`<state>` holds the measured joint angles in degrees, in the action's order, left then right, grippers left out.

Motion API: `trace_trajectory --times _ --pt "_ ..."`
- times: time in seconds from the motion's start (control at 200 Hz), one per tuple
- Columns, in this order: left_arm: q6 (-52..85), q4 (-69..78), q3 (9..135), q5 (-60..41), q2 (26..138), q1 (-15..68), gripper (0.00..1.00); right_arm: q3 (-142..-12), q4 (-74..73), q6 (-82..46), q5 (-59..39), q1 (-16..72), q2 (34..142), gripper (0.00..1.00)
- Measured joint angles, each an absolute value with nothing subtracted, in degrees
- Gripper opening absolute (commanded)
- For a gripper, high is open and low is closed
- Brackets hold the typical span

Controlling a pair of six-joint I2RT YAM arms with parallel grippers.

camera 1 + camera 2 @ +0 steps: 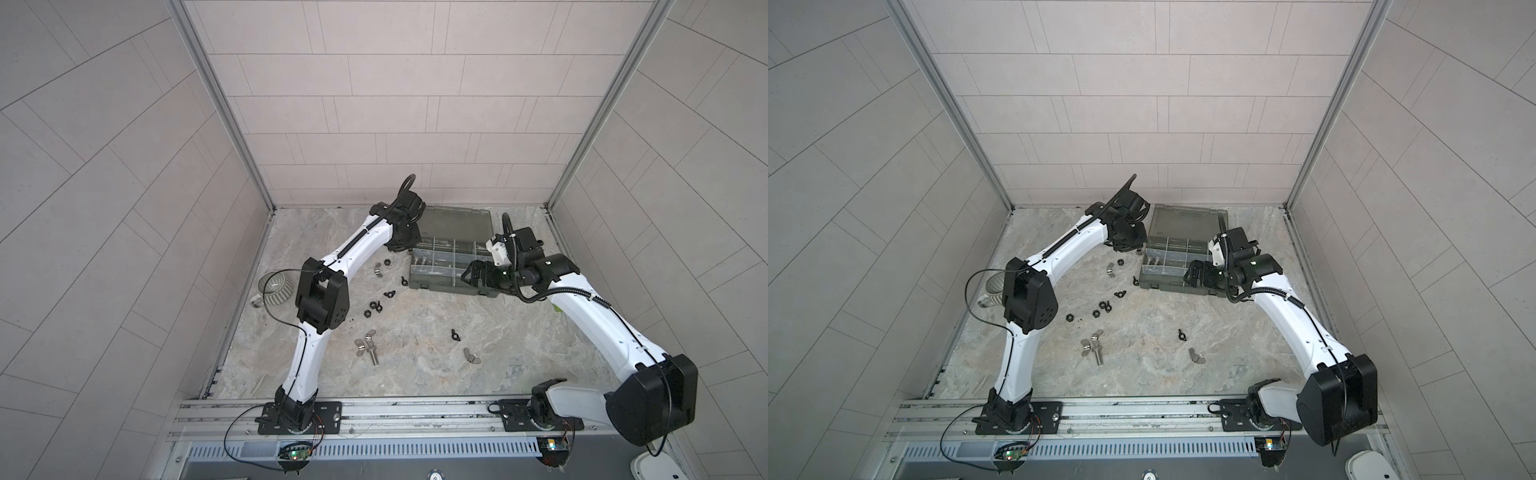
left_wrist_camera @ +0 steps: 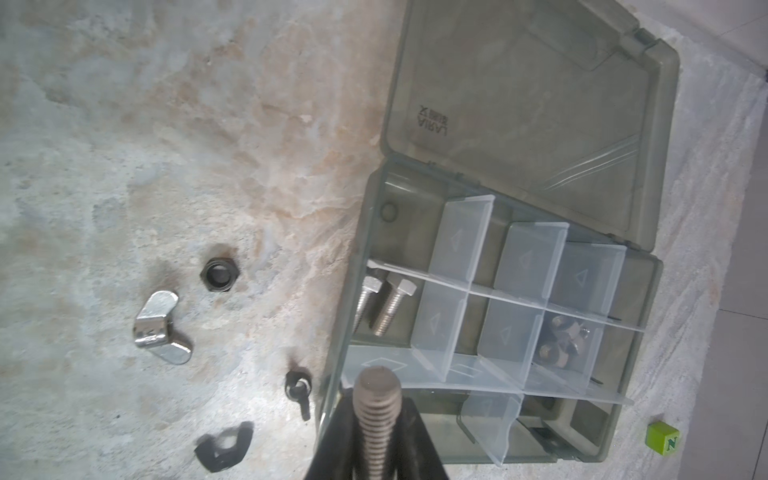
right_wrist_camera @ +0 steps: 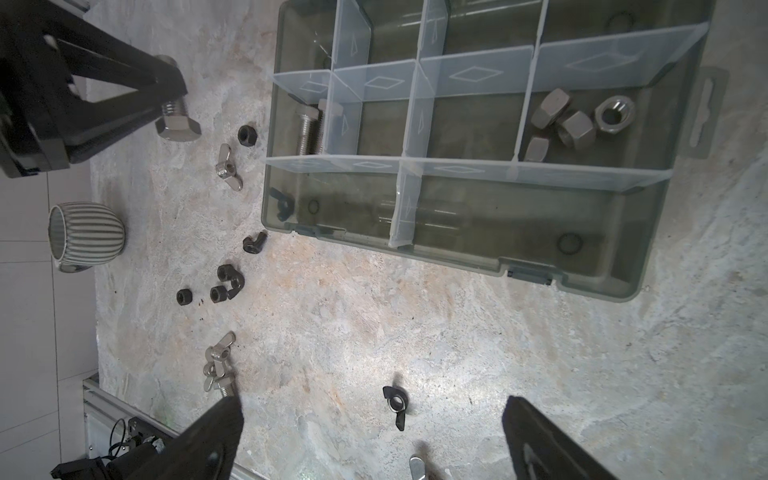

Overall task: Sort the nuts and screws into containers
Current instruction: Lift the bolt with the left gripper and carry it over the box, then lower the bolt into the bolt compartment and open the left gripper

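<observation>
Currently | left gripper (image 3: 168, 89) clamped on silver hex-head screw (image 3: 178, 126), threads showing | right gripper (image 3: 370, 415) jaws wide apart, empty | two like screws (image 2: 386, 309) side by side in smoky compartment (image 2: 407, 330).

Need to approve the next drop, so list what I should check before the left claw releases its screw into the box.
1. Left claw shut on the screw: ok.
2. Lid of the organizer box open: ok.
3. Screw compartment, holding two screws, has room: ok.
4. Held screw above that compartment: not ok; it hangs beside the box wall, over the table.
5. Right claw open, empty, apart from that compartment: ok.
6. Held screw high enough to pass over the box wall: cannot tell.
</observation>
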<state>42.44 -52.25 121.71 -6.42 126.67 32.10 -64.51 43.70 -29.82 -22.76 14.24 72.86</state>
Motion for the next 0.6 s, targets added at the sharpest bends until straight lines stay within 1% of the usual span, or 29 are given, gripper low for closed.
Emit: trace_trajectory --times 0.295,0.6 --pt "42.39 -52.60 126.50 -7.31 134.17 33.56 0.18 -65.04 45.19 -29.17 -20.88 14.24 72.69 0.99" --pt "42.57 -52.64 128.64 -7.68 136.55 33.69 0.19 -65.04 48.01 -27.75 -19.29 11.99 71.02 0.99"
